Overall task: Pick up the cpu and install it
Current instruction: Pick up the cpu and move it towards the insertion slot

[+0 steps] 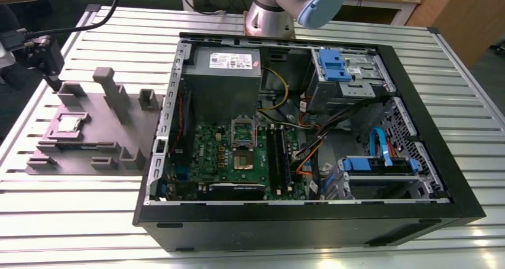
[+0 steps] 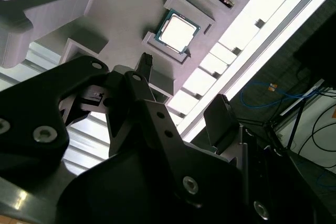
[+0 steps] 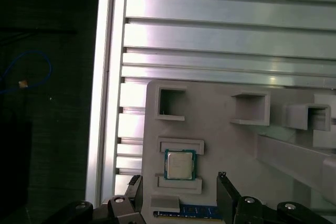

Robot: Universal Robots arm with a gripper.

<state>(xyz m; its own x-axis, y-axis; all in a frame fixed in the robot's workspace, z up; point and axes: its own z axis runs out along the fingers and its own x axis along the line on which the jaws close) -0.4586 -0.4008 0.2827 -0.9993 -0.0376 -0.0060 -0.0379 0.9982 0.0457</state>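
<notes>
Black two-fingered gripper [image 3: 179, 178] was spread wide over the grey moulded fixture plate [image 3: 220, 145], pinching nothing.

The cpu [image 3: 180, 164], a small flat square chip with a silvery metal top and thin green rim, lay in a shallow recess of the plate between two raised grey ridges [image 3: 180, 144]. In the first wrist view it sat between the fingers [image 3: 226, 195], clear of both. In the exterior view the plate rested on the slatted aluminium table [image 1: 79, 221], at the exterior view's left of the open black computer case [image 1: 316, 221] with its green motherboard [image 1: 213, 162]. The grey power-supply box [image 1: 217, 86] bore a white label [image 1: 227, 61]. No print on the label or the chip could be read.
</notes>
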